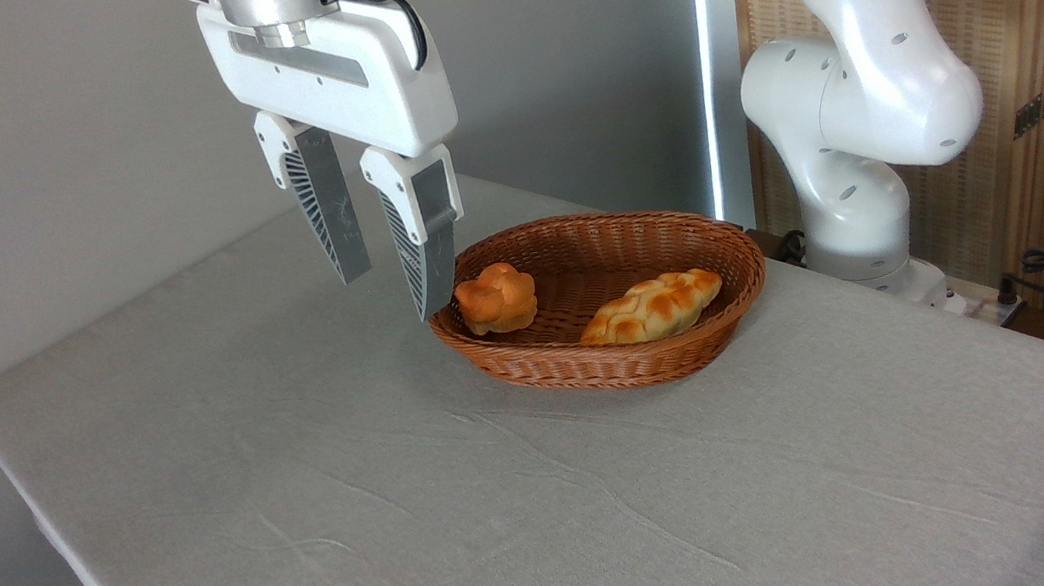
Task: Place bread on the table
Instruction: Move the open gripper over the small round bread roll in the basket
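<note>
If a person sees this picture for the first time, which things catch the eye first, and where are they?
The white two-finger tool hangs open at upper left, above the table. Just right of it sits a brown oval wicker basket on the light-grey cloth table. It holds a small round orange-golden bun at its left end and a paler braided loaf beside.

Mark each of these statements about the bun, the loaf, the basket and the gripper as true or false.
1. The round bun lies in the basket. True.
2. The gripper is shut on the bun. False: it is open and holds nothing, with the bun to its right.
3. The braided loaf lies in the same basket. True.
4. The bun and the loaf touch. False: bare basket floor shows between them.
5. A plate stands on the table. False: only the basket stands there.
</note>
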